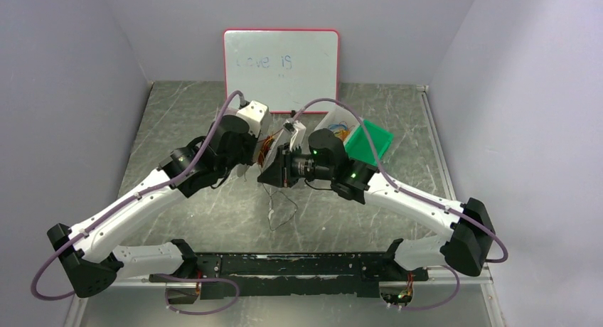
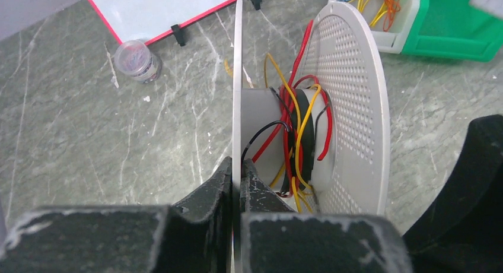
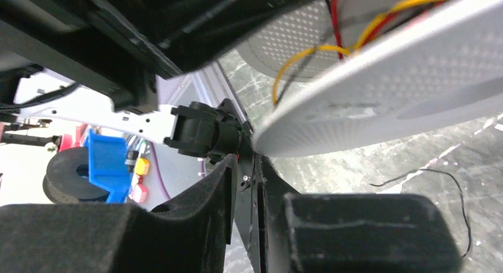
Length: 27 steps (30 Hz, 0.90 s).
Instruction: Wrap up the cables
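A white spool (image 2: 350,95) with perforated flanges carries red, orange-yellow (image 2: 302,130) and black cables wound on its hub. My left gripper (image 2: 240,166) is shut on one of the spool's thin perforated flanges (image 2: 237,77) and holds it up on edge. In the top view the spool (image 1: 294,131) sits between both grippers, above mid-table. My right gripper (image 3: 244,166) sits just under the spool's other perforated flange (image 3: 385,101), jaws part open and empty. A thin black cable (image 1: 274,210) loops on the table; it also shows in the right wrist view (image 3: 415,177).
A green and white bin (image 1: 370,142) holding more cables stands behind the right wrist, also in the left wrist view (image 2: 457,29). A whiteboard (image 1: 281,60) leans on the back wall. A small clear jar (image 2: 137,60) stands near its foot.
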Each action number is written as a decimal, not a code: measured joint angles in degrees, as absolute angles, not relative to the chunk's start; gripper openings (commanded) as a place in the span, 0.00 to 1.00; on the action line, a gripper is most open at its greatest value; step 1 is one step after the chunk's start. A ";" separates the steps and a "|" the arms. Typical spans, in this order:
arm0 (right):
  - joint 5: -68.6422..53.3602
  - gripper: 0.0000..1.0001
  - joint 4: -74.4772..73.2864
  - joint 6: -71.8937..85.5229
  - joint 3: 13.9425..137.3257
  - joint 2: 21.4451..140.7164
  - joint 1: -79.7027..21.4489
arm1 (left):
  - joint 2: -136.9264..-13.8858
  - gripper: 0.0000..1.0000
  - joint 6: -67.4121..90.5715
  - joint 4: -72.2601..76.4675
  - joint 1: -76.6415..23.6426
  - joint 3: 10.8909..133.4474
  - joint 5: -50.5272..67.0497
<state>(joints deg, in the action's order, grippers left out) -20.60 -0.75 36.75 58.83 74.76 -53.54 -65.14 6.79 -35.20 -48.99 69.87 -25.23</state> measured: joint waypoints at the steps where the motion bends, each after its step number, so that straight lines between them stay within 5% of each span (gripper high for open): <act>1: -20.12 0.22 -0.38 36.73 58.15 74.65 -53.71 | -65.12 0.07 6.98 -35.09 -48.88 69.87 -25.23; 14: -18.15 0.23 4.91 37.69 50.57 74.00 -57.49 | -65.12 0.07 10.37 -34.06 -47.27 69.87 -25.19; 27: -9.50 0.45 7.03 35.86 38.76 67.07 -59.37 | -65.10 0.07 14.04 -33.52 -44.47 69.87 -25.02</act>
